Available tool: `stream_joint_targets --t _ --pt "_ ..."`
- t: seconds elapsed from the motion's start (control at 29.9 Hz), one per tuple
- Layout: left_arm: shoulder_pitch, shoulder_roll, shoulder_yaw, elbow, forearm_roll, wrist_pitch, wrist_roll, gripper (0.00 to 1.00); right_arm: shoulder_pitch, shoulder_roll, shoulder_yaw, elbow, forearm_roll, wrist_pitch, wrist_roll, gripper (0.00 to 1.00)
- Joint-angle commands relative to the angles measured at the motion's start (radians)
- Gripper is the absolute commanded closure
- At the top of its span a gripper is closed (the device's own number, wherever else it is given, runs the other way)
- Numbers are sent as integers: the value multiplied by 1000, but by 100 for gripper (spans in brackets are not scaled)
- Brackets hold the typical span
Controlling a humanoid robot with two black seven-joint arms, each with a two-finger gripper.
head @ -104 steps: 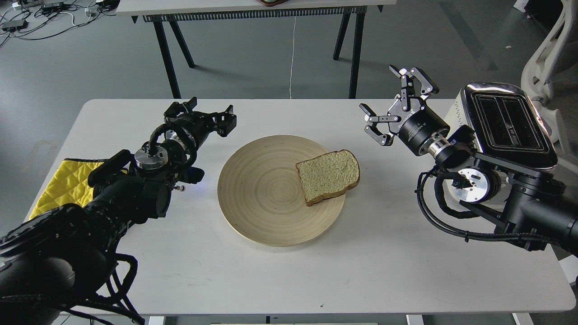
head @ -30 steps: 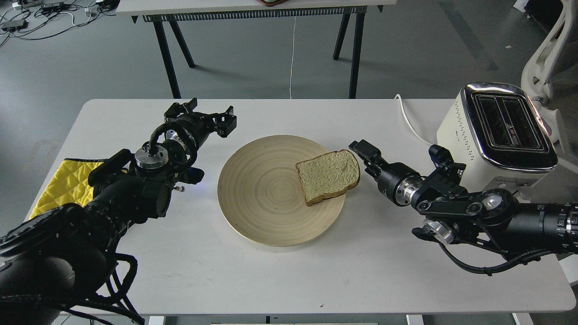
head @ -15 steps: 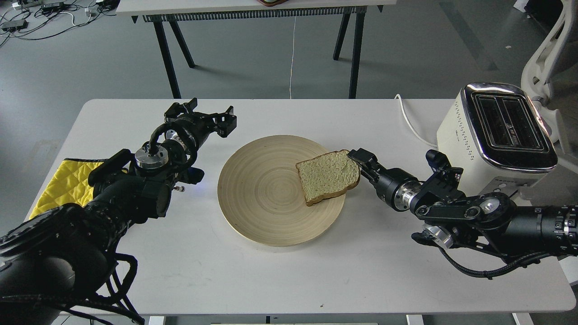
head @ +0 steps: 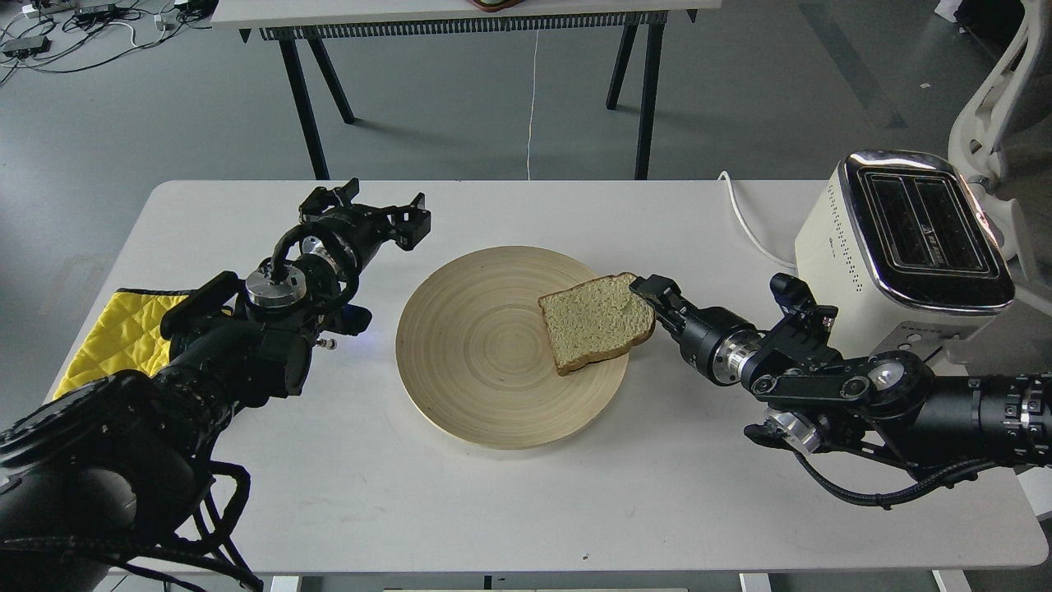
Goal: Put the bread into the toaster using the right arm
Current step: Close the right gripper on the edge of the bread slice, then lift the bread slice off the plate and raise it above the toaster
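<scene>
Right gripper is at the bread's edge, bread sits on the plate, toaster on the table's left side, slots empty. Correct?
One error: in the head view, the toaster stands on the table's right side, not the left. The rest holds: the right gripper is at the edge of the bread, which lies on the plate, and both slots look empty.
</scene>
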Motion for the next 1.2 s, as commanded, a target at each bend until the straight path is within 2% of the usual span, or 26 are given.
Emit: stream_joint_targets --t 0.0,0.53,0.77,1.17 --pt "0 0 0 0 0 0 0 0 0 2 0 0 0 1 0 56" --pt "0 0 0 0 0 0 0 0 0 2 0 3 2 3 0 78" --pt "0 0 0 0 0 0 0 0 2 0 3 6 3 3 0 96" --pt "0 0 0 0 0 0 0 0 46 -61 78 34 3 -19 3 100"
